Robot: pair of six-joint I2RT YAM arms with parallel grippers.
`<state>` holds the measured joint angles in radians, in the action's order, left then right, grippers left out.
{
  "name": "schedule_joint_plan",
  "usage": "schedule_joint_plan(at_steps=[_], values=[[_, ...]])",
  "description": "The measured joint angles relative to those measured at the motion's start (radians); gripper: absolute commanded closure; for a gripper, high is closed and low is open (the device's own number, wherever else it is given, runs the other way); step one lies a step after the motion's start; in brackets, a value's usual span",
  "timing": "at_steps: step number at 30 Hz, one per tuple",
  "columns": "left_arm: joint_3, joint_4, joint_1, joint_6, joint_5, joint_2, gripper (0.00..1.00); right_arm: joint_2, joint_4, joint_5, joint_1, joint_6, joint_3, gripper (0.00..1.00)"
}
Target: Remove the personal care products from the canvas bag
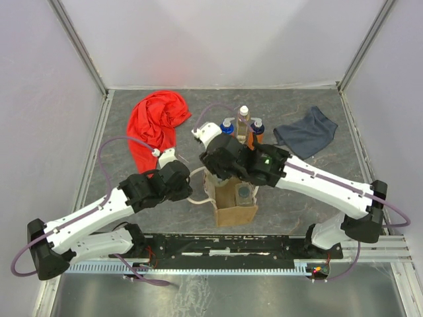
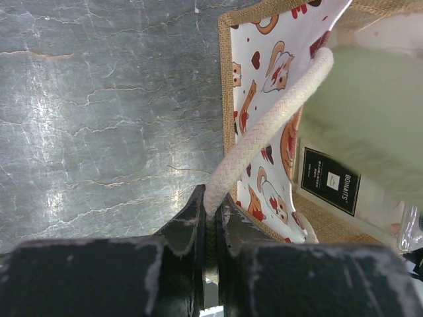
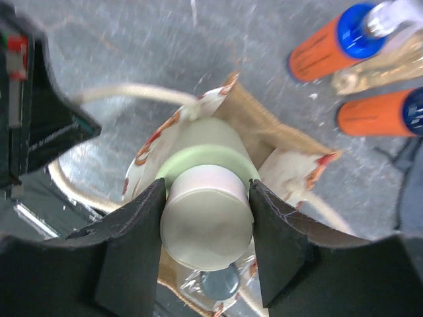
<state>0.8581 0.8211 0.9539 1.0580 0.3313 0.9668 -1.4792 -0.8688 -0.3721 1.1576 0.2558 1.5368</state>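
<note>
Your left gripper (image 2: 210, 214) pinches the cream rope handle (image 2: 264, 125) of the limp tan canvas bag (image 2: 226, 99). Your right gripper (image 3: 206, 239) is clamped on the white cap (image 3: 205, 211) of the stiff beige bottle (image 3: 210, 142) being lifted out of that bag. It is likely light and slick, so hold the cap squarely.

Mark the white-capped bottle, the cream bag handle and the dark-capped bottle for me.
white-capped bottle (image 3: 206, 221): right wrist view, top of its cap.
cream handle (image 2: 264, 132): left wrist view, middle of the rope.
dark-capped bottle (image 1: 245, 193): top external view, its cap.

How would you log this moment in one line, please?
left gripper: shut on bag handle | right gripper: shut on beige bottle coming out of canvas bag | out: orange bottles, amber bottle | in bag: dark-capped bottle
</note>
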Motion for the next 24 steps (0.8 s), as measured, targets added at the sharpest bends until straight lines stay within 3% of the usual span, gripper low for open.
schedule_joint_plan(at_steps=[11, 24], values=[[-0.011, 0.003, 0.0, 0.0, 0.0, -0.029, 0.9, 0.005, -0.009, -0.059, -0.243, -0.104, 0.188, 0.57], [-0.014, 0.01, 0.0, 0.008, -0.001, -0.04, 0.9, -0.079, 0.099, -0.04, -0.392, -0.185, 0.182, 0.57]])
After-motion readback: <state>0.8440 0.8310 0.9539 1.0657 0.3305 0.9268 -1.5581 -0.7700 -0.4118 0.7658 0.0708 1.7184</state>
